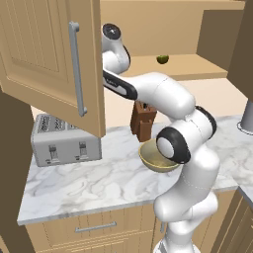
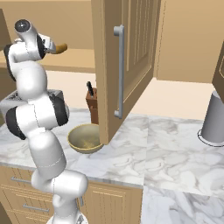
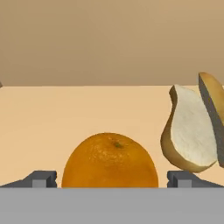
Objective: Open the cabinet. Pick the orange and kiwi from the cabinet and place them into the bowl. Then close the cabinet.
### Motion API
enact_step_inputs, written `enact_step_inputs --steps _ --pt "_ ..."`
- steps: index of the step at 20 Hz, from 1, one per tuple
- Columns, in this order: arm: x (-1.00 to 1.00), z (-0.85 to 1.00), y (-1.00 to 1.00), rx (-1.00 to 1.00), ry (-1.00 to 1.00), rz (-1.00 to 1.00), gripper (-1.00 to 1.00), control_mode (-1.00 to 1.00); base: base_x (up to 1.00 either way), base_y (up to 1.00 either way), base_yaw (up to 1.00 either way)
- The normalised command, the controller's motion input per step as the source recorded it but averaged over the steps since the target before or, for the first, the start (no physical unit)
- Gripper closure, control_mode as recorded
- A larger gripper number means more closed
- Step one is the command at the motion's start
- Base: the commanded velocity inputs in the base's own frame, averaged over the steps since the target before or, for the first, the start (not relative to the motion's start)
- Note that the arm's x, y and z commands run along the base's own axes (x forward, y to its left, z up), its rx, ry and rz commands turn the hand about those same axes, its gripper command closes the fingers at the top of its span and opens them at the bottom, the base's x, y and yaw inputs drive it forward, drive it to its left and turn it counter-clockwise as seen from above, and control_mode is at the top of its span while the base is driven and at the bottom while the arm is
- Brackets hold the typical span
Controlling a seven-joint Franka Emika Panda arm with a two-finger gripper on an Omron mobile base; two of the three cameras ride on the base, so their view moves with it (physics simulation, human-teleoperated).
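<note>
In the left base view the cabinet [image 1: 54, 59] stands open, its light-wood door with the grey bar handle [image 1: 76, 66] swung out over the marble bench [image 1: 99, 183]. The white arm reaches up behind that door toward the cabinet shelf, where the kiwi [image 1: 162, 59] sits alone, well apart from the arm. Below, the bowl [image 1: 150, 160] rests on the bench, partly hidden by the arm's elbow, just in front of the brown knife block [image 1: 143, 121]. A grey toaster [image 1: 62, 141] stands at the left of the bench, and a grey cylinder [image 1: 246, 118] at the far right.

In the right base view the other cabinet door [image 2: 127, 61] hangs open over the bench [image 2: 166, 148]. The bowl [image 2: 85, 138] lies just beside the door's lower edge, its speckled inside bare. The knife block [image 2: 92, 103] stands behind it. The arm rises at the left, its hand reaching onto the shelf, where a tan-brown item [image 2: 60, 47] shows past the wrist.

In the hand view the orange [image 3: 109, 162] sits on the shelf between the two fingertips [image 3: 41, 178] of the gripper [image 3: 111, 179], which is spread wide, each tip standing a little clear of the fruit. To the right, near the orange, sliced bread [image 3: 188, 131] stands upright on the shelf.
</note>
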Motion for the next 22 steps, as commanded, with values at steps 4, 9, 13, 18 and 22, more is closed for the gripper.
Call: enact_step_inputs --steps 4,9,13,18,22 --pt "0.11 -0.25 0.15 0.00 0.00 -0.04 -1.00 -1.00 0.00 0.00 0.00" --pt "0.04 -0.24 0.03 0.00 0.01 -0.02 1.00 -1.00 0.00 0.00 0.00" --pt "0.11 -0.19 0.00 0.00 0.00 0.00 1.00 -1.00 0.00 0.00 0.00" --pt "0.02 -0.08 -0.08 0.00 0.00 0.00 1.00 -1.00 0.00 0.00 0.00" --pt "-0.16 -0.01 -0.32 0.00 -0.03 0.00 1.00 -1.00 0.00 0.00 0.00"
